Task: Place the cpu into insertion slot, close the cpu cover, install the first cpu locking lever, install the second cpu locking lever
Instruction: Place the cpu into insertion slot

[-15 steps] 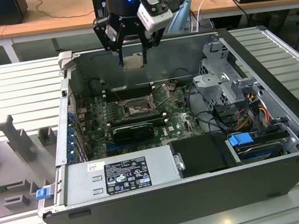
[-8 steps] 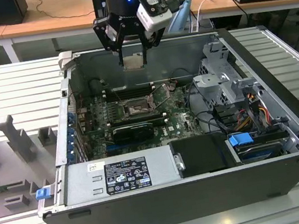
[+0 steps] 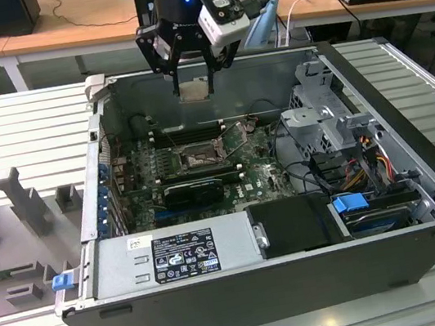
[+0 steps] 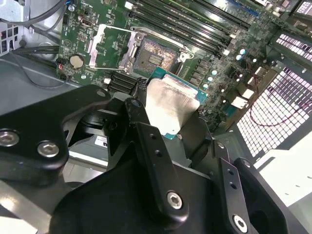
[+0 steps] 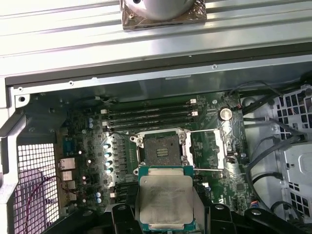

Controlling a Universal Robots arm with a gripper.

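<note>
First wrist view: the cpu (image 5: 165,197) is held clamped by the gripper (image 5: 165,214) above the insertion slot (image 5: 160,148); it is best kept level and squared.

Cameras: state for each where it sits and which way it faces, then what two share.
Exterior view: off the arm, looking down into the open computer case; shows the pincer holding the cpu.
First wrist view: on the arm, looking past the cpu at the insertion slot.
Second wrist view: on the arm, looking along the pincer's black links.
Both wrist views share cpu and slot.
</note>
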